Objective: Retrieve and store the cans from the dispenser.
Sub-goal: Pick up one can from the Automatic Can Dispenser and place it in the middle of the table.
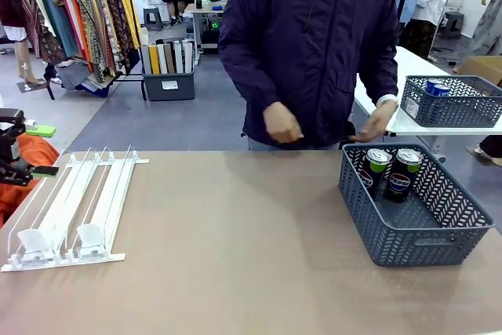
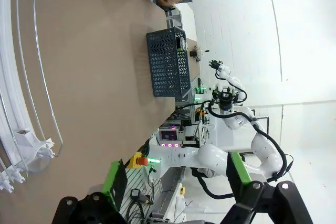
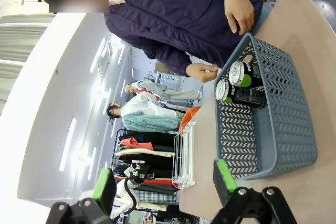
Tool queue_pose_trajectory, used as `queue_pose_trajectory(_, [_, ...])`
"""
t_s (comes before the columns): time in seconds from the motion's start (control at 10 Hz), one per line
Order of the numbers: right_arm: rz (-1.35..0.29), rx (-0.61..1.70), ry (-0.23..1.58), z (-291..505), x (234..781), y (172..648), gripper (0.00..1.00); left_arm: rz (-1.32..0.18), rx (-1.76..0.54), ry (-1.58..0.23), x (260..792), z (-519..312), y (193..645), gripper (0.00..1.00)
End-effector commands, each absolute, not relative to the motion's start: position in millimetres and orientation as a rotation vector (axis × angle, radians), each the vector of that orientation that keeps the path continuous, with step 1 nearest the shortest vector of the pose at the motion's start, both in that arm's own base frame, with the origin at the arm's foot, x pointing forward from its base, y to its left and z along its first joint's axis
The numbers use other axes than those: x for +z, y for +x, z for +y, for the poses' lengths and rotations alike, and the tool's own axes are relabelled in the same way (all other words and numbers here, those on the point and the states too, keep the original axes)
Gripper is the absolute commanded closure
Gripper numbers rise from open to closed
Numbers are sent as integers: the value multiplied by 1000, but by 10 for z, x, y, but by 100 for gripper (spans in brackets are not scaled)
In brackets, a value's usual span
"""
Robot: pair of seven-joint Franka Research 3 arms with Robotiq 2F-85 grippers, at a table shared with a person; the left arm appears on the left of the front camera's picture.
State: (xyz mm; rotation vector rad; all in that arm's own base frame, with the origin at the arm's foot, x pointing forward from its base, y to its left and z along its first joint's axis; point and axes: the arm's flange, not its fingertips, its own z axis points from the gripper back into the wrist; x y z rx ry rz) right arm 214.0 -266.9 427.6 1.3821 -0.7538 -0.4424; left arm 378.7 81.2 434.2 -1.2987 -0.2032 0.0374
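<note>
Two cans (image 1: 390, 172) stand upright, touching side by side, against the far wall of the grey basket (image 1: 416, 245) on the right side of the table (image 1: 235, 256); both are black with green-and-white labels and silver tops. The dispenser (image 1: 67, 209) lies at the table's left edge, its long axis running from near to far, and its lanes hold no cans behind the clear front stops. The left gripper (image 2: 176, 179) hangs off the left side of the table with its green-padded fingers spread wide and nothing between them; the rack lies just beside it, toward the table surface in the left wrist view. The right gripper (image 3: 163, 184) likewise has its fingers apart and holds nothing, with the basket ahead of it and the cans at the basket's far end (tops tilted toward the camera in the right wrist view). The person (image 1: 314, 45) stands at the far side, both hands near the basket's far rim and holding nothing visible. Judged from this layout, storage appears complete or awaits a refill of the rack. Should another can be loaded, the left arm is the nearer one to the lanes and the right arm the nearer one to the basket.
</note>
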Motion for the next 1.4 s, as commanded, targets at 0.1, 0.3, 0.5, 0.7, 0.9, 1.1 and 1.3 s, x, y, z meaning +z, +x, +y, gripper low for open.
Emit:
queue_pose_trajectory(0.1, [-757, -447, 1392, -2660, 4320, 2152, 0, -198, 42, -1287, 4355, 808, 3755, 0])
queue_pose_trajectory(0.3, [-757, -447, 1392, -2660, 4320, 2152, 0, -198, 42, -1287, 4355, 808, 3755, 0])
queue_pose_trajectory(0.5, [-757, -447, 1392, -2660, 4320, 2152, 0, -198, 42, -1287, 4355, 808, 3755, 0])
queue_pose_trajectory(0.7, [-757, -447, 1392, -2660, 4320, 2152, 0, -198, 42, -1287, 4355, 808, 3755, 0])
queue_pose_trajectory(0.9, [-757, -447, 1392, -2660, 4320, 2152, 0, -198, 42, -1287, 4355, 808, 3755, 0])
queue_pose_trajectory(1.1, [-757, -447, 1392, -2660, 4320, 2152, 0, -198, 42, -1287, 4355, 808, 3755, 0])
queue_pose_trajectory(1.3, [-757, -447, 1392, -2660, 4320, 2152, 0, -198, 42, -1287, 4355, 808, 3755, 0])
